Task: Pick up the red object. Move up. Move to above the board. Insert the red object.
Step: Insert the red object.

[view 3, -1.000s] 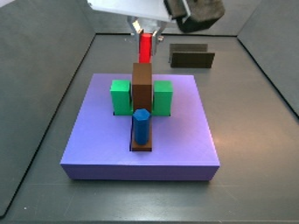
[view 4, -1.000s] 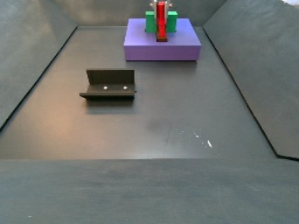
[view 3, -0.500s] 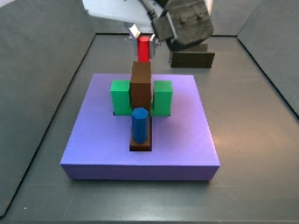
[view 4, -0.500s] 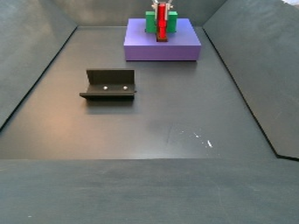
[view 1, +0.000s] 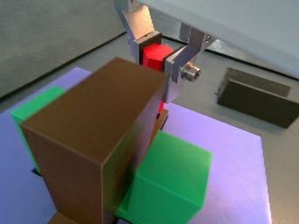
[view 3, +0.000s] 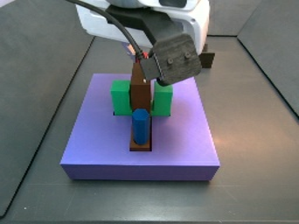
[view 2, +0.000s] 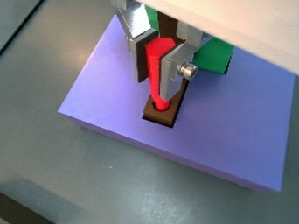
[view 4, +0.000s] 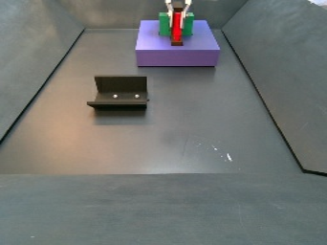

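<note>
So the gripper (view 2: 163, 54) is right over the board (view 2: 105, 96), clamped on the red object (view 2: 160, 70) with a silver finger (view 2: 177, 68) on each side. The stick stands upright, and in a wrist view its lower end sits down in a brown-lined slot (view 2: 162, 113) in the board's top. It's just beside the tall brown block (view 1: 100, 131), on the side away from the blue cylinder (view 3: 140, 125). Green blocks (view 1: 173, 179) flank the brown block on the board. The fixture (view 4: 120, 92) sits on the floor well apart from the board.
</note>
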Controlling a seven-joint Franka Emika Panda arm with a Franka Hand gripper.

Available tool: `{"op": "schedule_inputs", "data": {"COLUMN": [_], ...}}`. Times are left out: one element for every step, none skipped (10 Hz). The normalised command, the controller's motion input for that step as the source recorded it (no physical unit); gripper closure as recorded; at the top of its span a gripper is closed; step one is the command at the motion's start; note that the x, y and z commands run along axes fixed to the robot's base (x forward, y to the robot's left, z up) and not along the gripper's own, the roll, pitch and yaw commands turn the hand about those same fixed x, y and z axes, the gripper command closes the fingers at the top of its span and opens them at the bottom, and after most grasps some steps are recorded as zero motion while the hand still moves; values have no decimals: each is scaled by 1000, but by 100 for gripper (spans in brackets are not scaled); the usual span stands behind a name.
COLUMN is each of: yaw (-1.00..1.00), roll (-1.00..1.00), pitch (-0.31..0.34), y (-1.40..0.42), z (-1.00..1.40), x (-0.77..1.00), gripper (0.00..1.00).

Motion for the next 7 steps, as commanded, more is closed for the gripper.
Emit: {"op": "schedule_inputs", "data": {"yaw": [-294,-377,-297,-194,-49,0,0], "roll": [50,-219,-377,-403,-201,10,0], "pitch": [0,0,-69,-124,-84,0,0], "y": [157,326,423,460,166,0,0], "z": [-489,-386,-337,-314,-257,0,0], "x": [77,0,0,0,0,0,0], "gripper": [100,100,100,100,100,100,100]}}
